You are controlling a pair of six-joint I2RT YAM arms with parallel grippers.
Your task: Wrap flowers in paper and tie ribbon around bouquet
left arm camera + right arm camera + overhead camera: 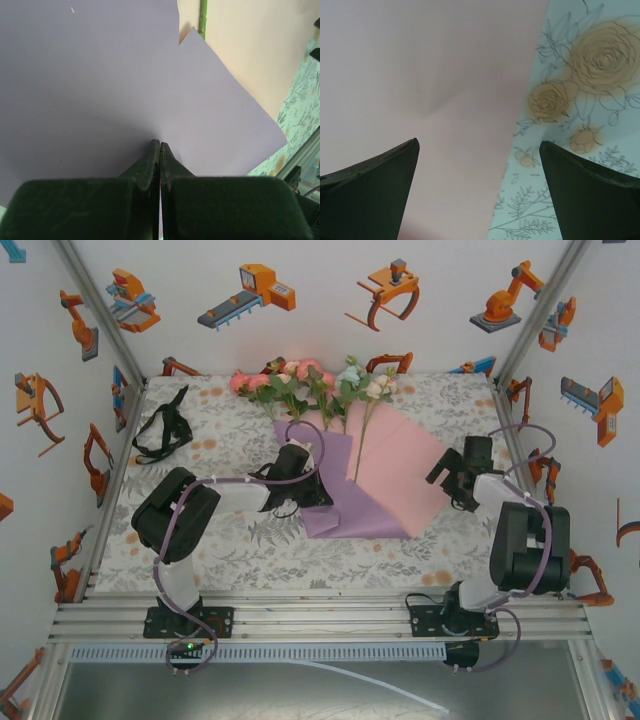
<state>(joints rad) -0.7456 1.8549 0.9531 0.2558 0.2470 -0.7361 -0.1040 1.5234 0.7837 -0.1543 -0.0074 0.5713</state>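
Note:
The flowers (310, 383) lie at the back centre, and their thin green stalks (362, 445) run down onto the paper (400, 475), which lies pink face up. A lilac flap (335, 502) of the sheet is folded over from the left. My left gripper (303, 483) is on that flap; in the left wrist view the fingertips (154, 146) are pressed together right at the lilac paper (100, 85), with a stalk (203, 17) beyond. My right gripper (452, 473) hangs open over the paper's right edge (445, 75), with one finger (380, 185) over the paper. The black ribbon (163, 430) lies at the back left.
A floral tablecloth (250, 545) covers the table, and it also lies under my right gripper's right finger (580, 55). Printed walls and aluminium posts (105, 315) enclose the back and sides. A metal rail (320, 615) runs along the near edge by the arm bases.

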